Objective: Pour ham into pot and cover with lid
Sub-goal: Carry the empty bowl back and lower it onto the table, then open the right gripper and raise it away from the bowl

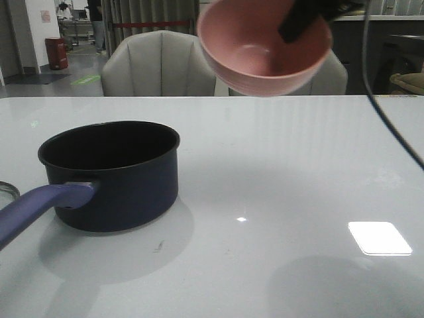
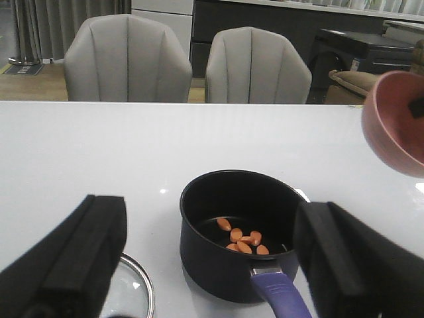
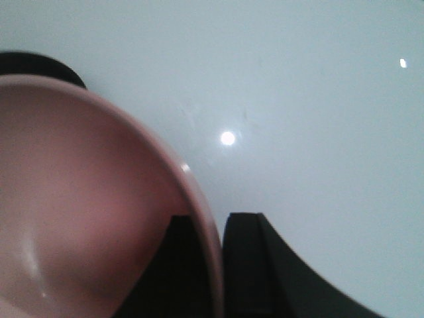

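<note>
The left hand (image 2: pixel 205 265) is spread wide just above the white desk (image 1: pixel 278 172), with the lid (image 2: pixel 136 291) partly visible beneath it. Beyond it stands the pot (image 2: pixel 242 232), the ham (image 2: pixel 242 240) lying inside. Farther off, the right hand (image 3: pixel 213 265) pinches the rim of the pink bowl (image 1: pixel 265 46), held tilted in the air.

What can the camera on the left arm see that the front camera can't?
Only the left wrist view looks down into the dark navy round pot and shows the small orange-pink ham pieces on its black bottom. It also shows the open left gripper and more of the silver-rimmed glass lid lying on the white table.

The front view looks into the tilted pink bowl, which is empty, held up by the right gripper clamped on its rim.

Both show the pot with its purple-blue handle, the pink bowl and the table.
</note>
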Available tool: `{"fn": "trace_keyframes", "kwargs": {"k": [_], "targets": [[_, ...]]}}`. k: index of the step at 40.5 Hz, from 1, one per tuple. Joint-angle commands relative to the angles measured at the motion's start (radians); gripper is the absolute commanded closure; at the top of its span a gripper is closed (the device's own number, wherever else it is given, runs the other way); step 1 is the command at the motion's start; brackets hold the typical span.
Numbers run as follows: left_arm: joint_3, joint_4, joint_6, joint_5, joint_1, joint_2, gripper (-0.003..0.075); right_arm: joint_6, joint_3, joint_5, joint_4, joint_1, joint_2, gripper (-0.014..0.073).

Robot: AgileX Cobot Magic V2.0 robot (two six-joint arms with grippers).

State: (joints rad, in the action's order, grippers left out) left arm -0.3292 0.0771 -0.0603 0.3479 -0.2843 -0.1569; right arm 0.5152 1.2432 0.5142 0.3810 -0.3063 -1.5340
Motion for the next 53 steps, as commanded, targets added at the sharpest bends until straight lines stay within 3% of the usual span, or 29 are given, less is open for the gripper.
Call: {"fn": "trace_keyframes", "kwargs": {"k": [1, 5, 13, 29, 33, 41, 53], "targets": [[-0.025, 0.009, -0.002, -0.085, -0.007, -0.014, 0.0168, -0.158, 0.031, 0.028, -0.131, 0.060, 0.042, 0.0459], [-0.025, 0.009, -0.002, -0.085, -0.007, -0.014, 0.0168, -0.254, 0.031, 0.095, -0.150, 0.114, 0.020, 0.0459], [-0.025, 0.009, -0.002, -0.085, -0.007, -0.014, 0.0168, -0.279, 0.031, 0.230, -0.116, 0.165, -0.086, 0.0459], [-0.025, 0.009, -0.002, -0.085, -0.007, -0.014, 0.0168, -0.327, 0.031, 0.152, -0.107, 0.175, -0.266, 0.0454], [-0.025, 0.009, -0.002, -0.085, -0.007, -0.014, 0.0168, -0.327, 0.031, 0.142, -0.107, 0.175, -0.292, 0.0393], [-0.025, 0.009, -0.002, -0.085, -0.007, -0.014, 0.0168, -0.326, 0.033, 0.125, -0.122, 0.175, -0.295, 0.0120], [-0.025, 0.007, -0.002, -0.085, -0.007, -0.014, 0.0168, -0.319, 0.027, 0.115, -0.206, 0.175, -0.104, 0.0100]]}}
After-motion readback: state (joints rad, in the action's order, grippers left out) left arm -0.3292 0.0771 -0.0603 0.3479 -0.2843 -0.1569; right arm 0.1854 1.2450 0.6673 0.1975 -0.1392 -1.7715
